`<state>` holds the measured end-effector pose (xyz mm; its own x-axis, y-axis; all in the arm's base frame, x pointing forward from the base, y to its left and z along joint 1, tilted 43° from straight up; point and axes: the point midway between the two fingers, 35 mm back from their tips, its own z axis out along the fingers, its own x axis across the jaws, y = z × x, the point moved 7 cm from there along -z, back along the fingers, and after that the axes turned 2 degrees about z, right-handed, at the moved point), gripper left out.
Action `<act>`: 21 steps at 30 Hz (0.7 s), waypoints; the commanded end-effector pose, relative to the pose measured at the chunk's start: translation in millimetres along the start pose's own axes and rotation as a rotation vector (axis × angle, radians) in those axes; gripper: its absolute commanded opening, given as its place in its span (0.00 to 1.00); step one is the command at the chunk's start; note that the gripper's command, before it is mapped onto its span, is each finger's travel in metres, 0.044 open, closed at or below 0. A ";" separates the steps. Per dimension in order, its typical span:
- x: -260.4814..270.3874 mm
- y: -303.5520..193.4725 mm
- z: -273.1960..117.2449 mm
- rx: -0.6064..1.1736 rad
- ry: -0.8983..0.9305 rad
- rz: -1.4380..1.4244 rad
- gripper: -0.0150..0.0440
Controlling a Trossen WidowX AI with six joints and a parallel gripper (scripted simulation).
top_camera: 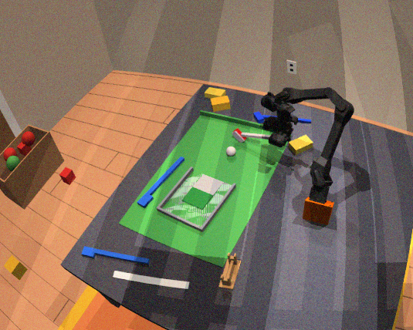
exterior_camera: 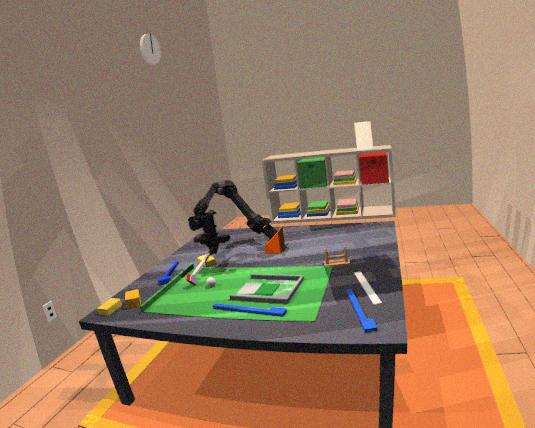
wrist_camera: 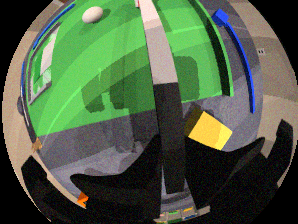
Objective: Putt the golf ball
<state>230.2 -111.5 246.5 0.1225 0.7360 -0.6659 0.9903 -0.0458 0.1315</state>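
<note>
Bench-mounted, our end effector (top_camera: 276, 138) grasped the red putter (top_camera: 248, 135) by its shaft, head ahead and lowered behind the golf ball (top_camera: 231, 151), presumably for striking.

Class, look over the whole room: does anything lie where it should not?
Yes. A red cube and a yellow block lie loose on the wooden floor, outside the box of balls, away from the table.

Ahead of the fingers, open mat (top_camera: 202, 135) reaches the ball (top_camera: 231, 151); a yellow block (top_camera: 300, 143) stands just beside them.
</note>
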 end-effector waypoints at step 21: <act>135.5 -5.2 -2.7 -0.003 0.004 0.001 0.25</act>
<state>242.6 -12.6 158.3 0.1060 0.7467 -0.6567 0.9921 -0.0347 0.1206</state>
